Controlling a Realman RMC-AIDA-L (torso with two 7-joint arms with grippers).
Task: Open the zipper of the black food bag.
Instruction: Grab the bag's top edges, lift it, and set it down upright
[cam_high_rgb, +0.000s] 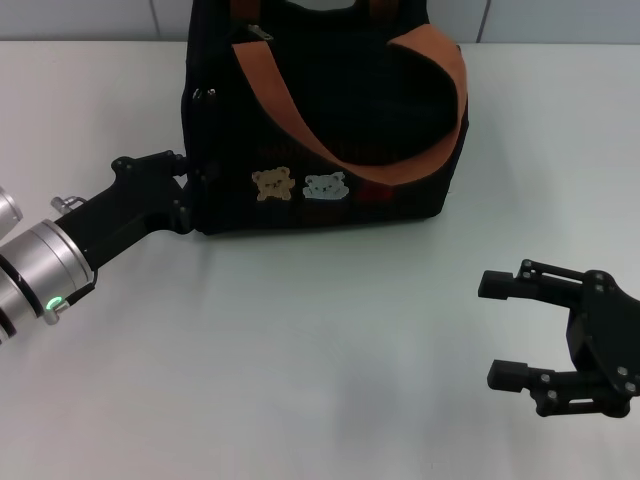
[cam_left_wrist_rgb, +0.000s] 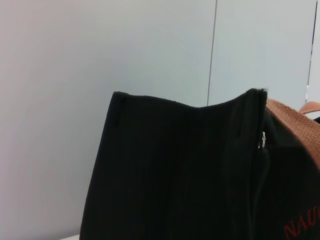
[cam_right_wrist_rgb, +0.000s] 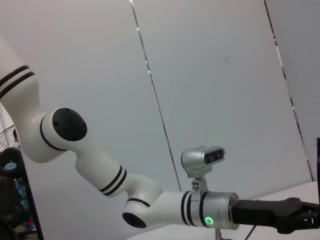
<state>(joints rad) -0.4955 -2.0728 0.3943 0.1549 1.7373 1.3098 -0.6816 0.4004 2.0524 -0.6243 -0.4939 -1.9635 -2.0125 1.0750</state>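
Boxy black fabric food bag (cam_high_rgb: 330, 130) with orange-brown webbing handles sits on my white table (cam_high_rgb: 300, 360); my left claw (cam_high_rgb: 185, 190) presses its side, grip unclear. My right claw (cam_high_rgb: 515, 330) hovers apart, fingers spread.

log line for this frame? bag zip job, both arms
left gripper: at left end of black food bag | right gripper: open, idle over table, off bag | zipper pull: untouched
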